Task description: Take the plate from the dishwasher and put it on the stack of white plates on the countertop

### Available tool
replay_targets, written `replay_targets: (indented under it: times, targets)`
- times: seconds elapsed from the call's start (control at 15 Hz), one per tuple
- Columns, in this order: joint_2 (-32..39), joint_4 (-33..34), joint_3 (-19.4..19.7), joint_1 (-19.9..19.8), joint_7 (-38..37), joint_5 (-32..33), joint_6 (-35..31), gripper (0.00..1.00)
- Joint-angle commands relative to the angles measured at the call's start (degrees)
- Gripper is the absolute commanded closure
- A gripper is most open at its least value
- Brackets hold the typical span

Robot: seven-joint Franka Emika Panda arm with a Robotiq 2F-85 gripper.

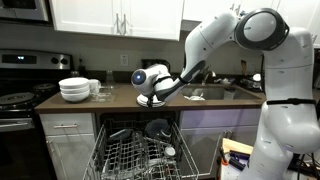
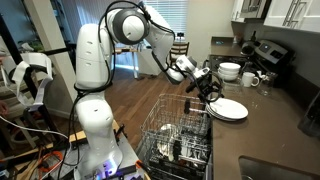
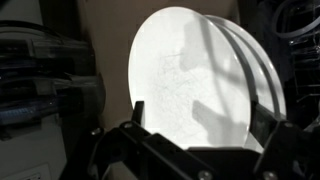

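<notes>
Your claw (image 3: 200, 118) reads as released, fingers spread wide with nothing pinched; the plate (image 3: 190, 70) lies on top of the stack of white plates (image 2: 230, 109) on the surface (image 2: 272, 132). Lift straight up clear of the rim before swinging off, so you don't drag it. Arm's stretched out over the open dishwasher (image 1: 135, 150), wrist tipped down at the stack.

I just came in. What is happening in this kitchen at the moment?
The robot arm's gripper hovers over the stack of white plates on the countertop. In the wrist view its fingers stand apart, and the top plate lies flat on the stack beneath them. The dishwasher stands open with its rack pulled out.
</notes>
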State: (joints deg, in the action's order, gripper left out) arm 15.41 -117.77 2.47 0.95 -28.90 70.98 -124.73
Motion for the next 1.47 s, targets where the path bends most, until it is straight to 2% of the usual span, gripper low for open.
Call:
replay_targets:
  times: [0.0,0.6,1.4]
  targets:
    - [-0.6,0.1,-0.5,0.1,0.0,0.5,1.0,0.0]
    - [-2.2,-0.4,-1.1,0.3,0.1,0.5,1.1,0.0]
    - [-2.4,-0.5,-1.5,-0.6,1.1,-2.7,-4.4,0.0]
